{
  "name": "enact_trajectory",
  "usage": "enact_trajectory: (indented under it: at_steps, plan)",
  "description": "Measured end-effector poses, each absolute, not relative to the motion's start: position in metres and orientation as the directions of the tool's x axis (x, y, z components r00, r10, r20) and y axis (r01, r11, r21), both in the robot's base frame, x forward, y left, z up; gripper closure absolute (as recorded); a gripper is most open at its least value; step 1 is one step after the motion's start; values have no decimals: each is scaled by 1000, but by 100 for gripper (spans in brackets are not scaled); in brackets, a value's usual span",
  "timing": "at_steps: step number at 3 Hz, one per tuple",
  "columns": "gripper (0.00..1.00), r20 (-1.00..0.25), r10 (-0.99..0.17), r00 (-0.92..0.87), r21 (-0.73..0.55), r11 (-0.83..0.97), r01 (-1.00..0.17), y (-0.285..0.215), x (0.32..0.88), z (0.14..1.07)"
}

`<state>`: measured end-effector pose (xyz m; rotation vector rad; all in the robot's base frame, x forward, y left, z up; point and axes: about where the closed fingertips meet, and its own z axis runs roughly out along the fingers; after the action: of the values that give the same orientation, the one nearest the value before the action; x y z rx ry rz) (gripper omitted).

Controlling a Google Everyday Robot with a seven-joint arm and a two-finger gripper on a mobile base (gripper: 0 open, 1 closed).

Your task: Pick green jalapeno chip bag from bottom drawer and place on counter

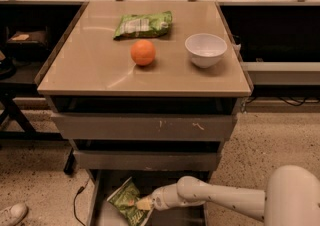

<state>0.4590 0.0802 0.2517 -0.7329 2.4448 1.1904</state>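
Note:
The green jalapeno chip bag (125, 203) is held up over the open bottom drawer (111, 216) at the frame's bottom, tilted, toward the drawer's left side. My gripper (144, 203) reaches in from the right at the end of the white arm and holds the bag's right edge. The counter (95, 67) is the tan tabletop above the drawers.
On the counter stand an orange (143, 52), a white bowl (205, 49) and a paler green bag with a white patch (143, 24). Two shut upper drawers (145, 127) hang above the open one. A cable (76, 201) and a shoe (12, 214) lie on the floor at left.

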Motion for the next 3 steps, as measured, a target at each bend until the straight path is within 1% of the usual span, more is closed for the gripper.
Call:
enact_trajectory:
  at_steps: [1, 3]
  plan:
    - [100, -456, -351, -818, 679, 456, -575, 54, 442, 317]
    - [100, -431, -357, -829, 706, 439, -556, 50, 431, 331]
